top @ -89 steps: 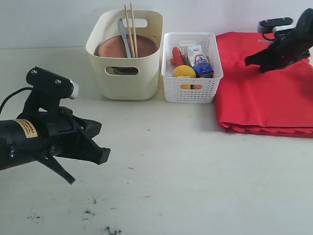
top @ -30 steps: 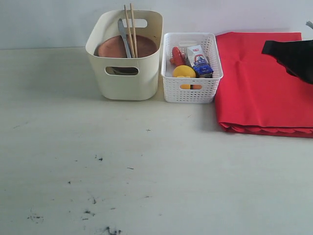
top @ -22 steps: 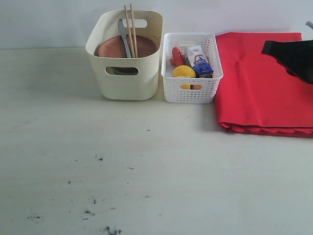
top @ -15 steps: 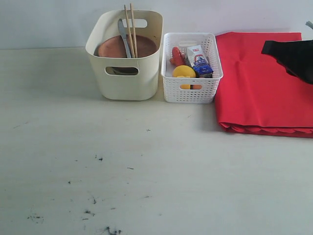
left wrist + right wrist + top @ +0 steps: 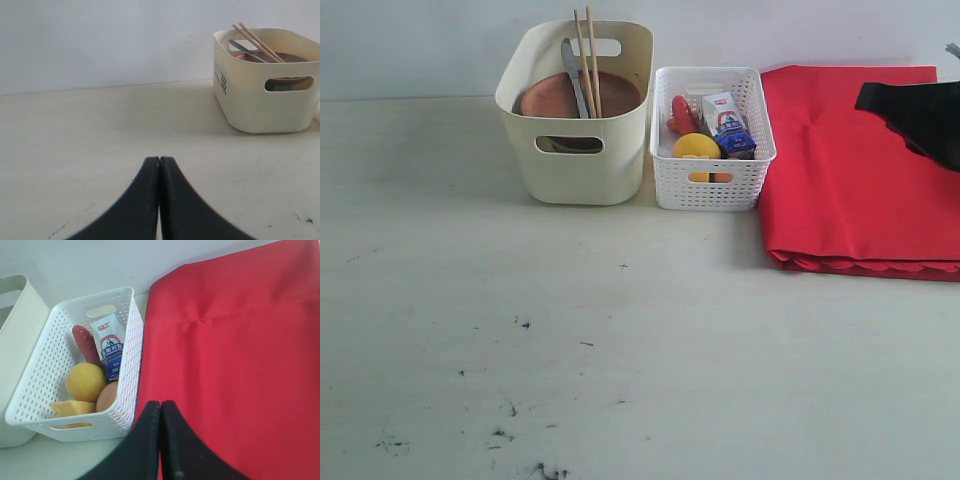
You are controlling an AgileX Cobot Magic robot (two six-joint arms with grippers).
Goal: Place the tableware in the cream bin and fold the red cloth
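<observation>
The cream bin (image 5: 576, 150) stands at the back of the table, also in the left wrist view (image 5: 260, 107). Inside it lean the wooden chopsticks (image 5: 587, 50), a metal knife (image 5: 572, 70) and the brown plate (image 5: 552, 95). The red cloth (image 5: 850, 180) lies folded flat at the right, its scalloped edge toward the front; it fills the right part of the right wrist view (image 5: 235, 350). My right gripper (image 5: 160, 403) is shut and empty above the cloth's edge, showing at the right border (image 5: 865, 98). My left gripper (image 5: 159, 159) is shut, empty, over bare table.
A white lattice basket (image 5: 712, 180) stands between bin and cloth, holding a lemon (image 5: 85, 381), egg (image 5: 106, 396), milk carton (image 5: 110, 351) and sausage (image 5: 86, 344). Dark scuff marks (image 5: 520, 420) spot the table's front left.
The left arm, in the exterior view three seconds ago, has withdrawn out of that view. The right arm has pulled back to the right border. Nothing has moved in the last second.
</observation>
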